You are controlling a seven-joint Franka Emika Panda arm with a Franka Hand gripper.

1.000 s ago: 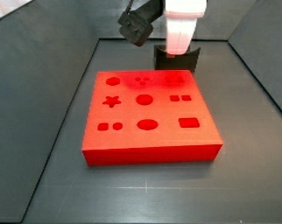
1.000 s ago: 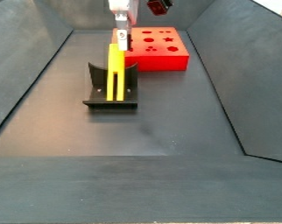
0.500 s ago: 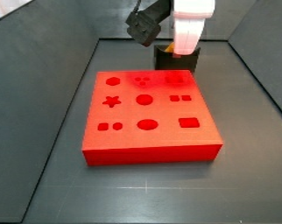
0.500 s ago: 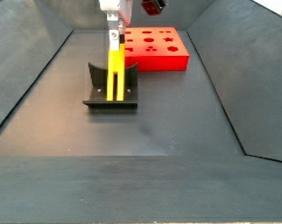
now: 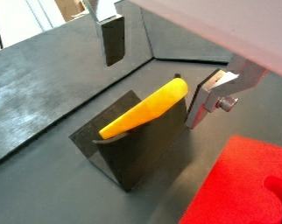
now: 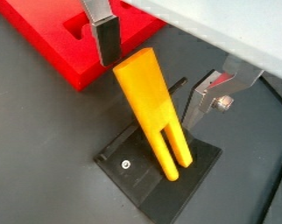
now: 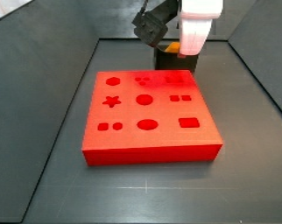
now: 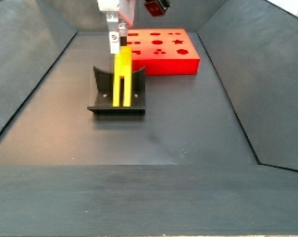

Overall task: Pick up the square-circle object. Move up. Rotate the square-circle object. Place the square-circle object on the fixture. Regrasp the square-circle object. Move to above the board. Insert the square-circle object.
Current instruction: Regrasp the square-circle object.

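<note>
Dark matte floor bears the fixture (image 6: 155, 175) propping the smooth yellow square-circle object (image 6: 153, 109), gripper (image 6: 155, 74) jaws released above.

The yellow-orange square-circle object (image 8: 120, 72) leans upright in the dark fixture (image 8: 115, 100), left of centre. The red board (image 8: 164, 51) lies flat beyond. The gripper (image 6: 155, 68) straddles the bar's top, fingers apart.

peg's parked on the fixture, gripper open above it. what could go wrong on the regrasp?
1. The square-circle object leans tilted on the fixture; an off-centre close could likely tip it off.
2. The gripper is open, fingers straddling the peg's top end: a grasp this high may let it swing.
3. The board lies near; a dropped peg could land against it.
</note>
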